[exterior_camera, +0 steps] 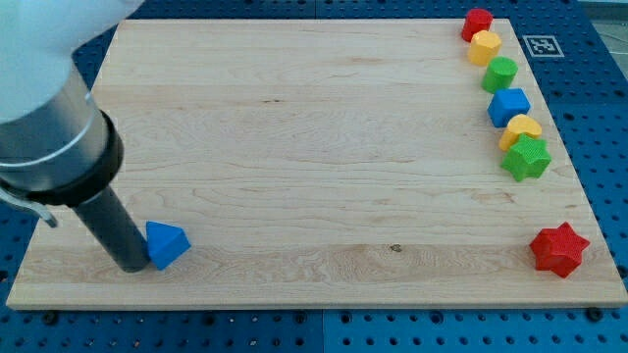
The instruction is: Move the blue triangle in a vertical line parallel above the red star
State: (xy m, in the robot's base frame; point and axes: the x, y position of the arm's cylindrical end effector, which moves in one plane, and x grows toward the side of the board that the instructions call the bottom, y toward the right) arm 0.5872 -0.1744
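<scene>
A dark rod serves as the end effector on the wooden counter (294, 147), its tip (132, 265) planted near the view's bottom-left corner; having no jaws, it neither opens nor closes and grips nothing, only pressing sideways. Touching the tip on its right side sits the blue triangle (166, 244), a small wedge-shaped block resting flat on the wood. Far across the counter to the tip's right, at roughly the same level near the view's bottom-right corner, lies the red star (559, 249), well apart from the triangle. Further still, up and to the right of the tip, a curving column of blocks runs along the right edge: a green star-like block (527, 158) nearest, with a yellow block (523, 127) just above and touching it, then a blue cube-like block (509, 106), a green block (500, 74), another yellow block (485, 46) and, farthest of all at the view's top-right corner, a red block (478, 23). Blue perforated panelling (589, 88) surrounds the counter.
</scene>
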